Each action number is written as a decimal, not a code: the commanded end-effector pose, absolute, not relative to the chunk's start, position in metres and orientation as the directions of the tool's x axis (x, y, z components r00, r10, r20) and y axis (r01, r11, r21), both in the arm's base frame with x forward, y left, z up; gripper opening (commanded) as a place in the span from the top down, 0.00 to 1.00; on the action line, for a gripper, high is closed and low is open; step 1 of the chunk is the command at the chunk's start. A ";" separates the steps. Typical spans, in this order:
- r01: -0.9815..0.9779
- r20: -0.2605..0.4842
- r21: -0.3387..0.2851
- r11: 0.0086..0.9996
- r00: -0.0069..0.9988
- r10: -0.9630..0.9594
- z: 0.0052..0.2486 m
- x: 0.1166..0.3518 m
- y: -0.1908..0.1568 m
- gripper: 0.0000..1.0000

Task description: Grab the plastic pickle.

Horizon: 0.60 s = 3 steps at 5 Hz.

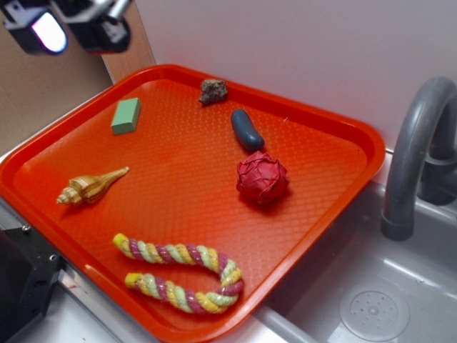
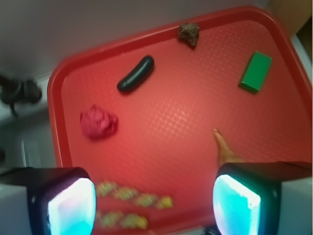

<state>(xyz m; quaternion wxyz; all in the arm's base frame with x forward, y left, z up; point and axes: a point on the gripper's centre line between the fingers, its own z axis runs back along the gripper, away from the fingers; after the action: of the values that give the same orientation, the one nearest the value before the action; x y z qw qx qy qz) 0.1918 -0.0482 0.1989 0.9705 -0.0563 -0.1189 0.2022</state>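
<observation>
The plastic pickle (image 1: 247, 130) is a dark blue-green oblong lying on the orange tray (image 1: 178, 150) toward its far right, between the rock and the red ball. It also shows in the wrist view (image 2: 136, 74) at upper left. My gripper (image 1: 75, 27) hangs high above the tray's left side, well away from the pickle. In the wrist view its two pads stand wide apart with nothing between them (image 2: 154, 208); the gripper is open and empty.
A brown-grey rock (image 1: 213, 91), a light green block (image 1: 126, 116), a red ball (image 1: 262, 179), a seashell (image 1: 89, 187) and a twisted rope toy (image 1: 182, 271) lie on the tray. A grey faucet (image 1: 414, 157) and sink (image 1: 371, 300) stand to the right.
</observation>
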 end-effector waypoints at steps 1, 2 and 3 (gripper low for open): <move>-0.515 0.309 -0.161 0.842 0.784 0.538 0.164 0.238 -0.067 0.00; -0.557 0.318 -0.141 0.818 0.757 0.571 0.145 0.258 -0.077 0.00; -0.589 0.344 -0.113 0.800 0.733 0.587 0.124 0.278 -0.075 0.00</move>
<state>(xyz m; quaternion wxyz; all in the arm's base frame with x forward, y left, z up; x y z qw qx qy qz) 0.2705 -0.0754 0.1057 0.9349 0.0213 -0.1623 0.3149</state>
